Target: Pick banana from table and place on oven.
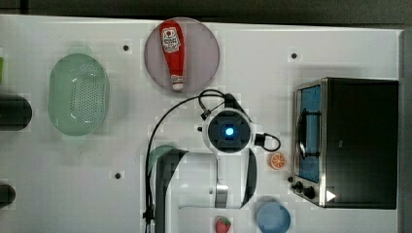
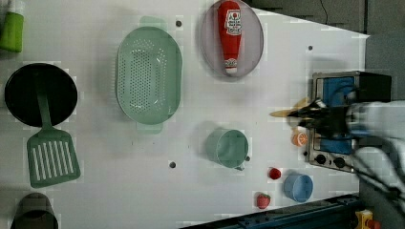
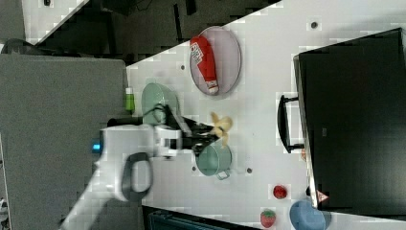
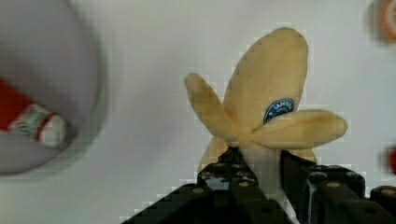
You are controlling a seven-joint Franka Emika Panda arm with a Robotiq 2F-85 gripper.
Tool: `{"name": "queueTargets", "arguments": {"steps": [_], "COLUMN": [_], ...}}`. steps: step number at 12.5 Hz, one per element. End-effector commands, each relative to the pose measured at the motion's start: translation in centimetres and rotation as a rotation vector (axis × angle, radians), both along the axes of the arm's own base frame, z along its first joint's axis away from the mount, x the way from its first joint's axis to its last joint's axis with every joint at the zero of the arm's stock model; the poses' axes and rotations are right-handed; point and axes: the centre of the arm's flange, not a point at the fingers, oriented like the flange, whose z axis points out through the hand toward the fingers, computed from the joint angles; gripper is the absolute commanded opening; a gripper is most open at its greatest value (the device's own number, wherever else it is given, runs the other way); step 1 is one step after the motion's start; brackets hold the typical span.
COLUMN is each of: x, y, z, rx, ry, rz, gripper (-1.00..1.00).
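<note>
Between the black jaws (image 4: pixel 261 175), the banana (image 4: pixel 268 105) is sitting pinched at its peeled end, lifted clear of the white surface (image 1: pixel 340 48), its peel lobes fanning out beyond the fingertips. Right view: its long axis is running on from the jaws toward the oven (image 3: pixel 354 120), which is standing well apart at the right view's right. Nearby, the grey plate (image 1: pixel 204 53) is carrying a ketchup bottle (image 1: pixel 173 53); the green colander (image 1: pixel 77 94), green cup (image 2: pixel 228 148) and blue cup (image 1: pixel 273 217) look empty.

place: robot lab | evidence: bolt-holed white table (image 1: pixel 340 48), toy kitchenware, dark partitions
</note>
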Motion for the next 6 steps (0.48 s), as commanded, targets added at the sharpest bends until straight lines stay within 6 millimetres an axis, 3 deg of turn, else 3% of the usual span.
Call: {"name": "queueTargets", "arguments": {"steps": [1,4,6], "x": [1.6,1.9,1.8], "y": [0.6,-2.4,-6.0], "z": [11.1,19.3,22.5], "rx": [0.011,0.018,0.022], "ry": [-0.027,-0.037,-0.064], "rz": [-0.030,-0.082,-0.134], "gripper": [-0.56,-0.57,-0.57]}}
